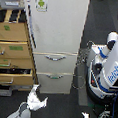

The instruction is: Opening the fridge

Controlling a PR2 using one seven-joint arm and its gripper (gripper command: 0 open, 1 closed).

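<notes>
The fridge (57, 25) stands in the middle of the exterior view, tall and off-white. Its large upper door carries a small green sticker (41, 3) and looks shut. Below it are two drawers with curved silver handles, an upper handle (55, 57) and a lower handle (55, 76), both drawers shut. My gripper (37, 97) reaches in from the bottom edge on a grey forearm, low in front of the fridge's bottom left corner. Its white fingers (32, 97) are spread, hold nothing and touch nothing.
A tan wooden drawer cabinet (13, 47) stands right beside the fridge on the exterior view's left, with one low drawer pulled out. A white-and-blue rounded robot (108, 65) with cables stands on the right. A second white gripper tip (85, 117) shows at the bottom edge.
</notes>
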